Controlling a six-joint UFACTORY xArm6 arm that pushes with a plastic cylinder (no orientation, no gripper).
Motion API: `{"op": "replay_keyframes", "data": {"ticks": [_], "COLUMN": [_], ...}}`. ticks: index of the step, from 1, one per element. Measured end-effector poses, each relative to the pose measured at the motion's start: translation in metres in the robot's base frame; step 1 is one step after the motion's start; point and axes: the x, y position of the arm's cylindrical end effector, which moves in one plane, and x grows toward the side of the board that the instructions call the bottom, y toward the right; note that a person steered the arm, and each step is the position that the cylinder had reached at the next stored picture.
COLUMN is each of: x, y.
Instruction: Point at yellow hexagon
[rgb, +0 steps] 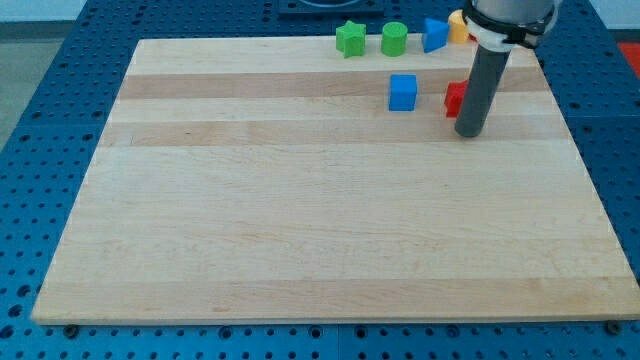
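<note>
The yellow block (457, 25), its shape mostly hidden behind the arm, sits at the top right of the wooden board (320, 220). My tip (470, 132) rests on the board well below it, just right of a red block (455, 98) that the rod partly covers. A blue cube (402, 92) lies left of the red block. A blue block (433, 34), a green cylinder (394, 39) and a green star (350, 39) line the top edge left of the yellow block.
The board lies on a blue perforated table (40, 120). The arm's grey body (510, 20) hangs over the board's top right corner.
</note>
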Motion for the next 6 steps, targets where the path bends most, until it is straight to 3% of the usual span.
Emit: {"op": "replay_keyframes", "data": {"ticks": [1, 2, 3, 4, 6], "x": [0.014, -0.014, -0.094, -0.137, -0.129], "y": [0.014, 0.064, 0.079, 0.077, 0.064]}}
